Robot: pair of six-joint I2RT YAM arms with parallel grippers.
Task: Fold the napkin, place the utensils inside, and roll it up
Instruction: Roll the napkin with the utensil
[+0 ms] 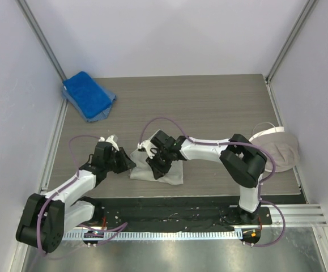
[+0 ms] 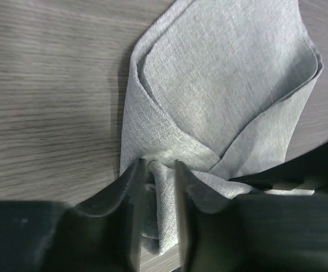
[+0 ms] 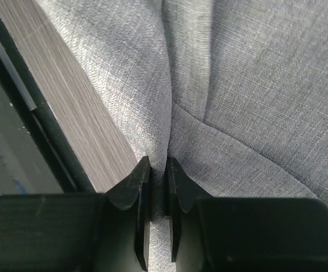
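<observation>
**Both claws at the folded napkin**

The right gripper is pinching the napkin. Its jaws are standing almost together, with a thin raised ridge of grey cloth caught between them. Creases are running away from that pinch across the fabric.

The left gripper is sitting at the napkin's left edge. Its fingers are standing a little apart with a bunched fold of the cloth between them. I cannot tell whether they are pressing that fold or only flanking it.

Just ahead of those fingers, two flaps of the napkin are crossing. Beyond them the cloth is showing as layers, one rounded-cornered edge lying just inside another.

From above, the napkin is lying as a compact folded packet on the wood-grain table. The left gripper is meeting it from its left side and the right gripper is reaching in over its top.

Just on the napkin's near side, a black strip is running across. Well beyond the napkin and to its left, a blue towel is lying folded flat. Well to the napkin's right, a beige-grey cloth with a white edge is lying apart from everything else.
</observation>
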